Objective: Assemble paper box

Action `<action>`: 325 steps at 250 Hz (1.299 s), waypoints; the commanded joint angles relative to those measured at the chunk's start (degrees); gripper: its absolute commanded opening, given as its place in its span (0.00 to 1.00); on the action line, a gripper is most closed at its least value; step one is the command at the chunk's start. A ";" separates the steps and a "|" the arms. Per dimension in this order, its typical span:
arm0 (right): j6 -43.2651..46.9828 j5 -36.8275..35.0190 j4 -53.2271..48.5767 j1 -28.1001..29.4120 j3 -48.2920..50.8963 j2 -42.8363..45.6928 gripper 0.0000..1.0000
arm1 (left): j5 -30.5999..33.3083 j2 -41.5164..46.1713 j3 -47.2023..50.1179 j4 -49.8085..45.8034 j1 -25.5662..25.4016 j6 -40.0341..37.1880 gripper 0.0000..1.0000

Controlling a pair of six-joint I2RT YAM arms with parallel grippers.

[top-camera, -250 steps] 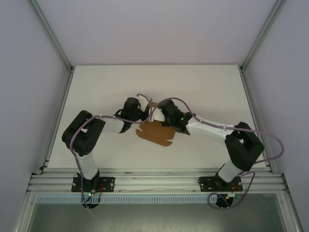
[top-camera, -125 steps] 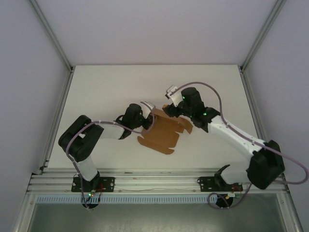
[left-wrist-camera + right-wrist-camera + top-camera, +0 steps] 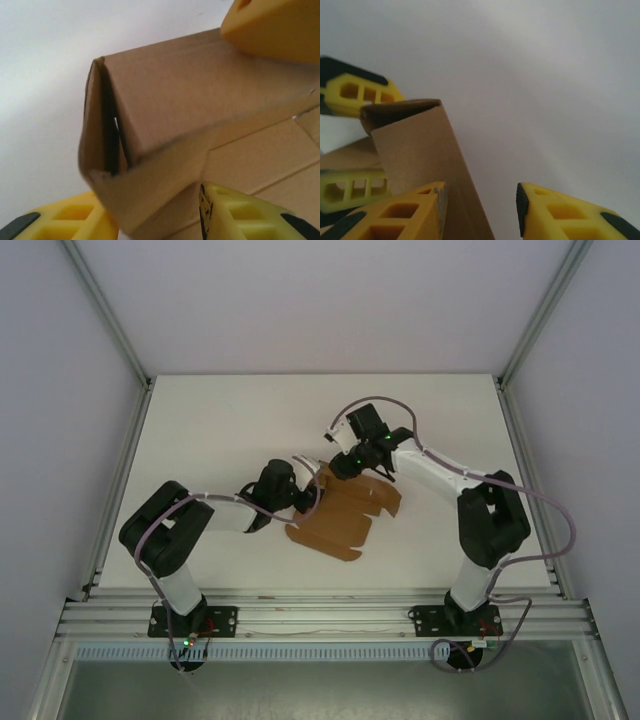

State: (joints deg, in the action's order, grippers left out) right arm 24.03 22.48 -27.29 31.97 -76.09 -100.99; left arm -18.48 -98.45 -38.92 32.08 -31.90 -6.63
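White flat table (image 3: 200,440), pale enclosure walls on three sides; the paper box (image 3: 350,525), a brown die-cut cardboard sheet with tabbed flaps, lies mostly flat near the table's middle, between the two arms; not yet a box, only its far-left edge is turned up.

Raised side wall (image 3: 200,85): a doubled-over cardboard strip standing off the flat panel; hollow at its end, fold not pressed home; from the right wrist it reads as an upright slab (image 3: 415,145).

Left gripper (image 3: 308,490): black and yellow, low at the sheet's left edge; in its own wrist view (image 3: 150,202) the jaws straddle the lower end of the wall; they stand apart with cardboard between them, but whether they pinch it or merely bracket it I cannot tell.

Right gripper (image 3: 338,462): at the sheet's far corner, close to the left one; jaws plainly apart (image 3: 479,195); the wall leans on the inner face of one yellow finger (image 3: 405,215), bare table shows between wall and the other finger; holding nothing.

Step in hand, as I judge it: rolling this wall over and locking it down. To do it well:
- one gripper pins the wall's base so the sheet cannot skate on the smooth table;
- the other pushes along the fold line, not at the free end, or the wall twists;
- press the top edge inward and down evenly; locking slots are not visible here, so seat by feel, slowly;
- fingers out of the hollow; light force, since thin board creases easily.
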 commanded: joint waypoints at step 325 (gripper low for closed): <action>-10.43 5.52 -7.97 -1.20 -3.68 -0.09 0.47 | 6.70 -1.90 -2.23 0.26 -2.34 -0.42 0.00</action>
State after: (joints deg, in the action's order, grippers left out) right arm 16.43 24.93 -29.87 31.27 -77.41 -101.75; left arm -9.98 -103.22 -43.13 35.77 -33.34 -7.40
